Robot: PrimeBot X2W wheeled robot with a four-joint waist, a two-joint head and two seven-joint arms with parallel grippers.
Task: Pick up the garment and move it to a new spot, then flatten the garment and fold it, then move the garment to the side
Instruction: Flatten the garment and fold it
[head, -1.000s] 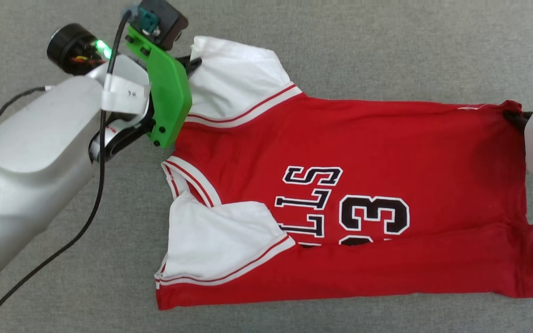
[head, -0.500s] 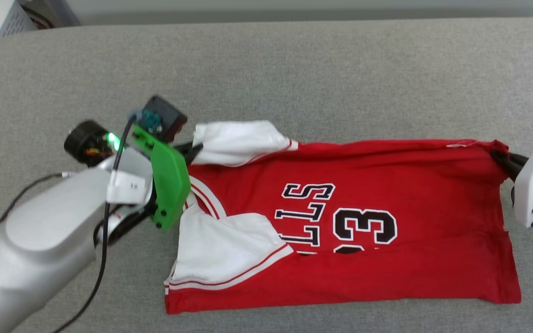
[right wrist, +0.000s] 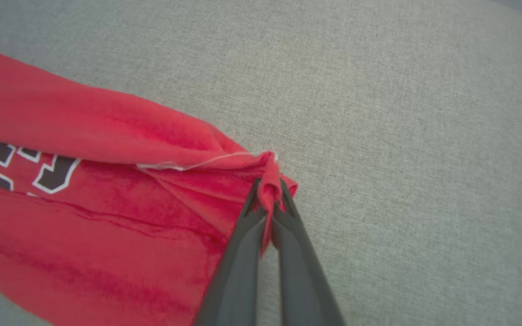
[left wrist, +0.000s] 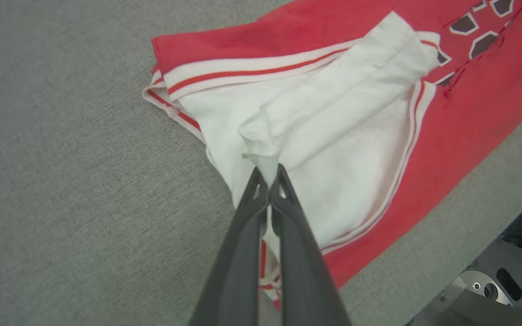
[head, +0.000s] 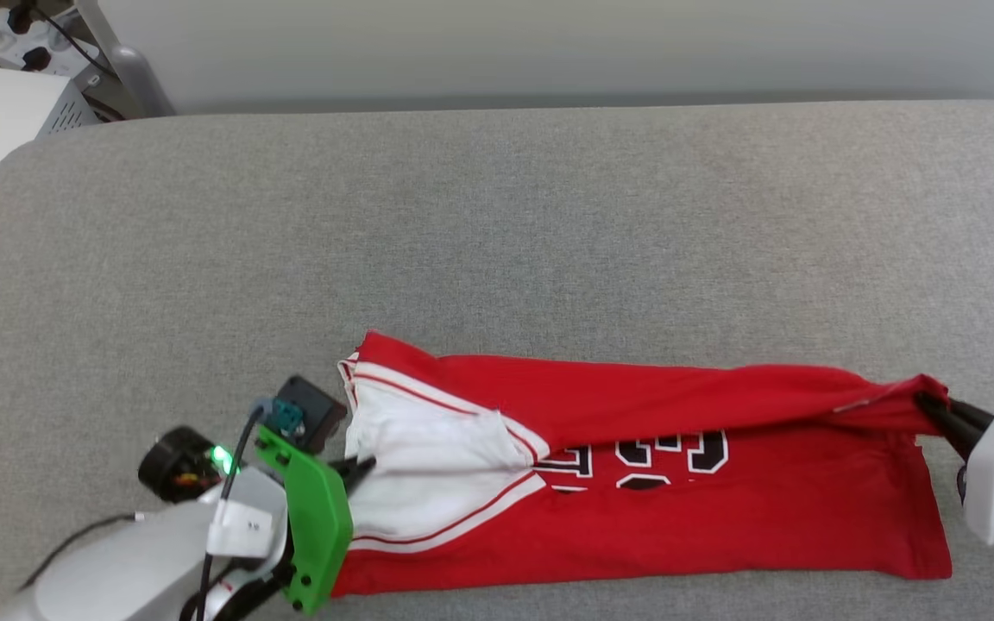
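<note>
The shirt (head: 721, 526) lies across the lower part of the head view on the grey fabric surface (head: 497, 241), its upper edge folded over the lettering (head: 704, 450). My 2 tools are clenched: left tool (left wrist: 270, 179) grips the white sleeve (left wrist: 333, 136), right tool (right wrist: 270, 188) the red hem corner.

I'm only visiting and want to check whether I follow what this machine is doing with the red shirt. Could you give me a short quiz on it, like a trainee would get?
1. True or false: the left gripper and the right gripper are both shut on the garment.
2. Which part does the left gripper pinch? A) the white sleeve B) the black lettering C) a red bottom corner
3. What colour is the surface that the garment lies on?
Key: 1 true; 2 A; 3 grey.
</note>
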